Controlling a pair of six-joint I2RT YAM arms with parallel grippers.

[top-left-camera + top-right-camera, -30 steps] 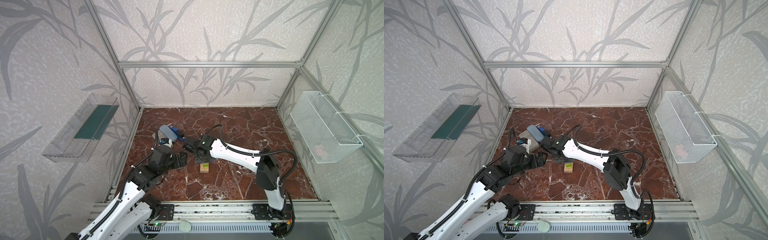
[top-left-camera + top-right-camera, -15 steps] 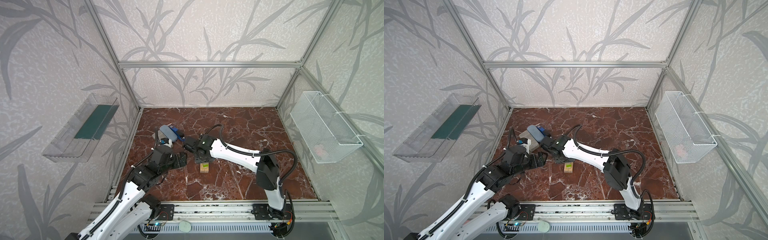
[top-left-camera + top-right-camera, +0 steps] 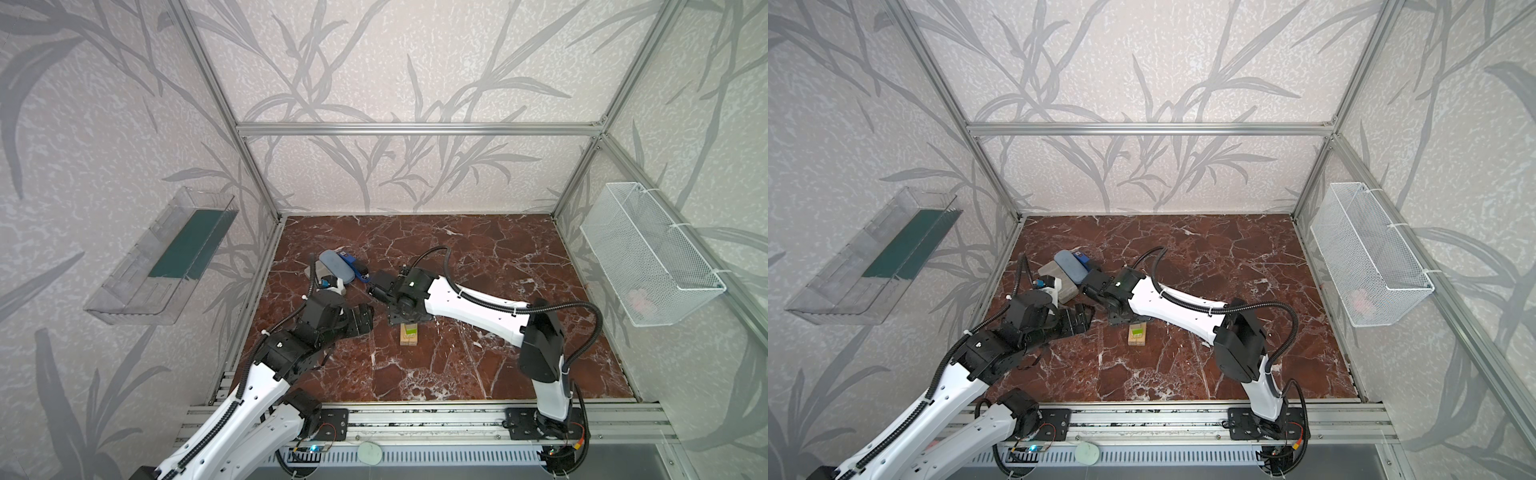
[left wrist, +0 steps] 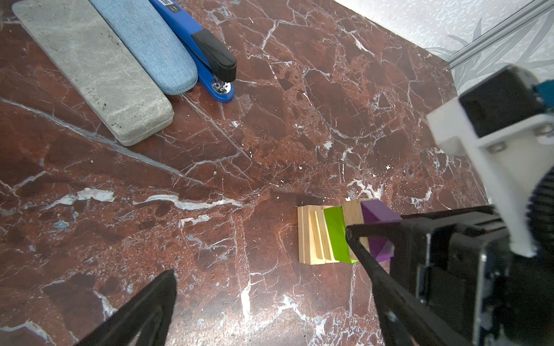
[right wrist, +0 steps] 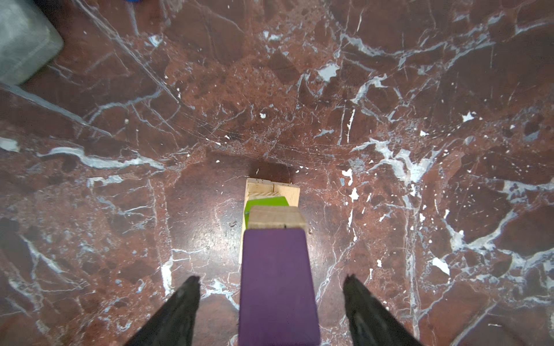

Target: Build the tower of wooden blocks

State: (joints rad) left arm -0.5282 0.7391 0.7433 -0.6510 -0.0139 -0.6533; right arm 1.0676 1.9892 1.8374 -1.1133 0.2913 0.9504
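Spread wide, the right gripper's (image 5: 271, 278) jaws stand on either side of the purple block (image 5: 277, 284) with bare floor showing in both gaps, so the block is released and rests on its own. It lies on a pale wood brick (image 5: 277, 218), with the lime-green brick (image 4: 337, 233) and more pale layers beneath. The left gripper (image 3: 365, 318) is also fully parted and empty, just beside the tower (image 3: 409, 334), which stands on the marble floor (image 3: 478, 365) near the front middle, well apart from the blue stapler (image 4: 207, 57) and the two oblong cases.

The stack is narrow. A retreat that drifts sideways could catch the purple block on a finger and topple it, and a nudge from the left gripper could do the same.

In both top views the right wrist hides the purple block, and only green and pale wood show. The wrist views reveal it, and the left wrist view alone shows the layers from the side.
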